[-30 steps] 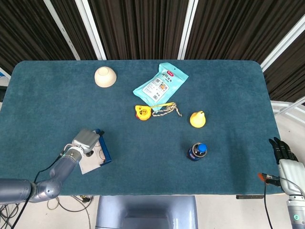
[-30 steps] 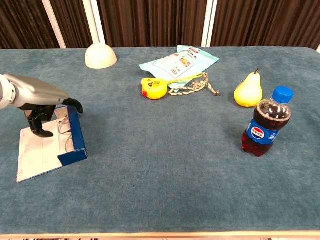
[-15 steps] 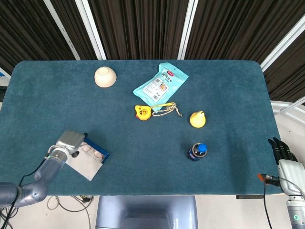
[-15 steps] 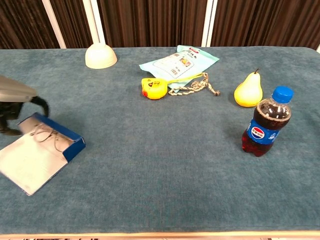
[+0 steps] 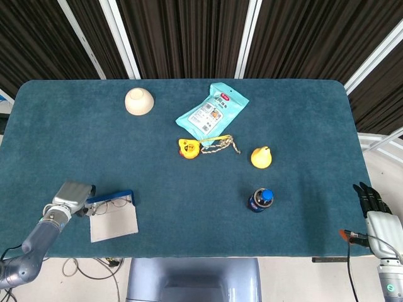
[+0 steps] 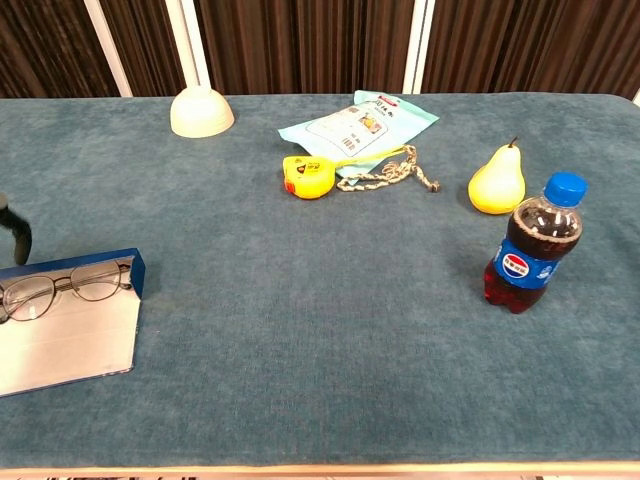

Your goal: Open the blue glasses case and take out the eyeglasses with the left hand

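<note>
The blue glasses case [image 5: 113, 196] lies open near the table's front left corner, its white-lined lid [image 5: 114, 224] flat toward the front edge. The thin-framed eyeglasses [image 5: 112, 203] rest inside against the blue wall. In the chest view the case [image 6: 78, 266] and eyeglasses [image 6: 60, 289] sit at the far left. My left hand [image 5: 73, 194] is at the case's left end, its dark fingertips against that end and apparently gripping it. Only one curled finger [image 6: 12, 226] of it shows in the chest view. My right hand [image 5: 371, 197] hangs off the table's right side, holding nothing.
A cream bowl [image 5: 139, 101] sits upside down at the back left. A teal snack bag [image 5: 211, 111], yellow tape measure [image 5: 188, 148] with cord, yellow pear [image 5: 261, 157] and cola bottle [image 5: 260, 200] occupy the middle and right. The table's front edge [image 5: 189, 257] is close to the case.
My left hand has swept left and toward the front edge, swinging the case from standing endwise to lying crosswise. The eyeglasses are now plainly exposed. The right hand has not moved.
</note>
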{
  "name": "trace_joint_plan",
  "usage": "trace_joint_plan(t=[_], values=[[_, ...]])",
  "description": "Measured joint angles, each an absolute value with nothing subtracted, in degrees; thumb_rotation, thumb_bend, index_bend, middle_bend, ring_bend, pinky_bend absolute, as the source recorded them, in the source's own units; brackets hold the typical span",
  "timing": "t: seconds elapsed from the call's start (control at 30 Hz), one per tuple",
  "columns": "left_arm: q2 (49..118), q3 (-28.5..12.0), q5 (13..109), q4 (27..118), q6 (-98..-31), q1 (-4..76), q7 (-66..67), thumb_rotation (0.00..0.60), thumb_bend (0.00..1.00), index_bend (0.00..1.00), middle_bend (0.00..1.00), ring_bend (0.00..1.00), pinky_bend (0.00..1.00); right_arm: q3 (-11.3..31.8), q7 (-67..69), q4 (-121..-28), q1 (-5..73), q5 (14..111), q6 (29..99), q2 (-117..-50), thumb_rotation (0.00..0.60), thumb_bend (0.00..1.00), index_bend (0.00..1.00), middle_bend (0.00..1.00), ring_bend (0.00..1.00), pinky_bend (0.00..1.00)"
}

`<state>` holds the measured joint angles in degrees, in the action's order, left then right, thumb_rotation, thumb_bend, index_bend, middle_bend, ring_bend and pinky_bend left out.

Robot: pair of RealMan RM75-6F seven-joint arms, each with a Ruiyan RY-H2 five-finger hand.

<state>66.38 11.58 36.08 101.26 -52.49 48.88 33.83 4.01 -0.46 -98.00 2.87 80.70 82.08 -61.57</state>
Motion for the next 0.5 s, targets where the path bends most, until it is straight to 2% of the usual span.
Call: trace_joint_plan(t=[0.2, 0.5], values=[[69.7, 7.8, 44.1, 99.4, -59.7, 43.9, 28.3, 0.600, 0.32, 0.38, 1.00, 0.91, 0.99, 4.1, -0.2, -98.0, 2.9, 80.6, 82.0, -61.5, 0.600, 0.19, 0.00, 0.00, 0.00, 0.21], [74.9, 5.7, 43.6, 99.1, -65.5, 40.9, 32.2, 0.600, 0.32, 0.45, 1.00, 0.93, 1.00, 4.1, 0.4, -98.0, 2.9, 80.7, 82.0, -61.4, 0.600, 0.18, 0.00, 0.00, 0.00, 0.21]])
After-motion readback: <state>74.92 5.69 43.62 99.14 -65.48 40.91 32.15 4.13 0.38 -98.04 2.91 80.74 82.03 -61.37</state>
